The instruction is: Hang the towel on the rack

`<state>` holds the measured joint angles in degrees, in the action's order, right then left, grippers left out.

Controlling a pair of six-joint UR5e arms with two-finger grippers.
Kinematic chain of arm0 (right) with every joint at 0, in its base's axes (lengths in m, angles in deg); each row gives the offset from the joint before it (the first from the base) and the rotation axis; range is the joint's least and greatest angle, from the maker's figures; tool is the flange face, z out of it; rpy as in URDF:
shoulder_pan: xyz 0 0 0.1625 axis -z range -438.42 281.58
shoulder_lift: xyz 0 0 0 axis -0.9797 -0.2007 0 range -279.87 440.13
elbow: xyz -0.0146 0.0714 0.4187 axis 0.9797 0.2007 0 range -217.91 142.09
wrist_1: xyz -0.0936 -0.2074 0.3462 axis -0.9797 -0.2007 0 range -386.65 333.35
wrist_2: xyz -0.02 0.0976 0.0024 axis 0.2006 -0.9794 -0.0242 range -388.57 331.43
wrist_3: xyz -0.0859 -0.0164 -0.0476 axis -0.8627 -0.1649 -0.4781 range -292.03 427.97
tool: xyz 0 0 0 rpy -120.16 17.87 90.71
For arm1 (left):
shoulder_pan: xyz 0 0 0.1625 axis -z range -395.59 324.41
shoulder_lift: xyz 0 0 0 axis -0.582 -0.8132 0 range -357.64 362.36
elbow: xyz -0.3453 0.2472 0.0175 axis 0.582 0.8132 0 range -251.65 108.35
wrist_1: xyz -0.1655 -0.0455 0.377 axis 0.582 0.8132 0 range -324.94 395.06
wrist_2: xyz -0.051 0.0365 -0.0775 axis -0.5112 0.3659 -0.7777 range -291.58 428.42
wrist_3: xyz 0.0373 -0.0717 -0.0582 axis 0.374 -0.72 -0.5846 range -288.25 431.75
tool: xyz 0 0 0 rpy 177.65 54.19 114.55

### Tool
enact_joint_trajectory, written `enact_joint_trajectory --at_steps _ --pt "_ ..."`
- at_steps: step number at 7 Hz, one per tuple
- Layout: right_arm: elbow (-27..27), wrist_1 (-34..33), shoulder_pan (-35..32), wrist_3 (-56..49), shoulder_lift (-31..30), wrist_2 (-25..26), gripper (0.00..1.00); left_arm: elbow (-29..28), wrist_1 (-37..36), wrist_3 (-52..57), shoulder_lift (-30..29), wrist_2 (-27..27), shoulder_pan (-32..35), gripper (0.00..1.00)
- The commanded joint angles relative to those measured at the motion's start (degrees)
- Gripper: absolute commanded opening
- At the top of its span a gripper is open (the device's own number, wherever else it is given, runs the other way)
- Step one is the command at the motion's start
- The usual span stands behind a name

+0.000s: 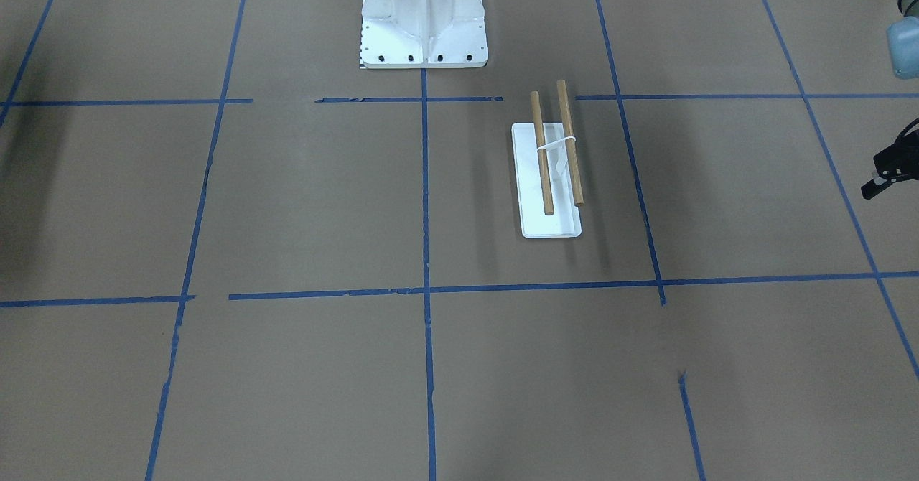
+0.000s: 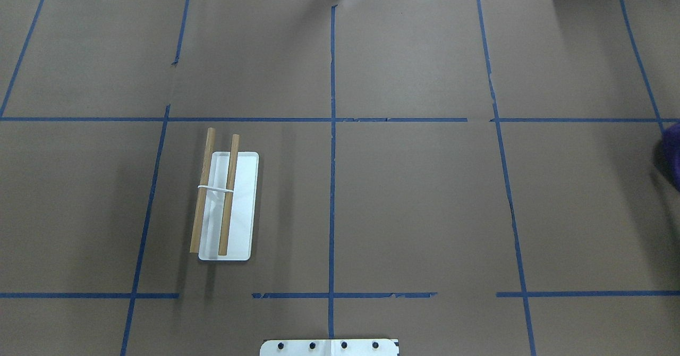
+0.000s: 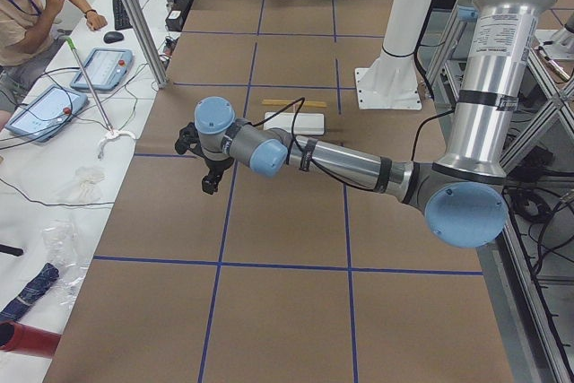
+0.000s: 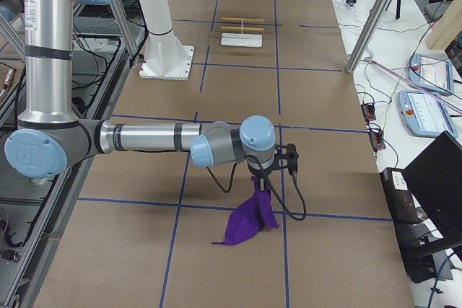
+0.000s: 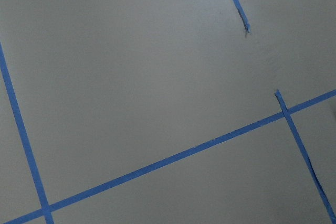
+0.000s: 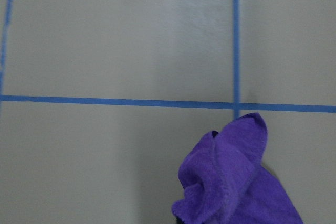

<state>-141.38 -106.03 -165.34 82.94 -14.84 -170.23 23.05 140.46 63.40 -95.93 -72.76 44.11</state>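
Observation:
The rack (image 1: 556, 154) stands on the brown table: two wooden rods joined by a white bracket over a flat white base. It also shows in the overhead view (image 2: 215, 191) and, small, in the side views (image 3: 294, 103) (image 4: 242, 23). The purple towel (image 4: 249, 221) hangs bunched from under my right gripper (image 4: 263, 184), its lower end at the table, far from the rack. The right wrist view shows its folds (image 6: 236, 182) but no fingers; the gripper is closed on it. Its edge shows overhead (image 2: 673, 151). My left gripper (image 1: 879, 183) (image 3: 208, 184) hovers beyond the rack; open or shut is unclear.
The white metal pedestal (image 1: 423, 21) with bolt holes stands at the robot's side of the table (image 2: 329, 347). Blue tape lines grid the table. An operator (image 3: 27, 15) sits at a side bench with tablets. An aluminium post (image 4: 368, 34) stands at the table's far edge.

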Motion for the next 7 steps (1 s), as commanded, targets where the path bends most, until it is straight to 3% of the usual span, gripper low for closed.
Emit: enact_joint_trajectory --at_steps 1,2,4,6,7 --pt "-14.15 -0.60 9.95 23.03 3.70 -3.71 0.00 2.58 0.32 -9.94 -1.37 -2.87 -3.29 1.00" --pt "-17.00 -0.60 16.02 36.32 10.00 -3.62 0.00 4.08 0.33 -19.33 -3.90 -2.79 -6.02 1.00" --pt "-17.38 -0.86 26.48 55.69 25.19 -0.74 0.00 4.97 0.42 -35.69 -11.36 -2.88 -10.94 0.99" --pt "-17.12 -2.96 40.19 64.99 35.34 13.01 0.00 4.89 0.59 -62.43 -20.06 -3.58 -18.84 0.99" --pt "-16.42 -4.02 42.94 65.02 38.16 14.12 0.00 4.71 3.29 -76.07 -23.67 -3.67 -21.75 0.98"
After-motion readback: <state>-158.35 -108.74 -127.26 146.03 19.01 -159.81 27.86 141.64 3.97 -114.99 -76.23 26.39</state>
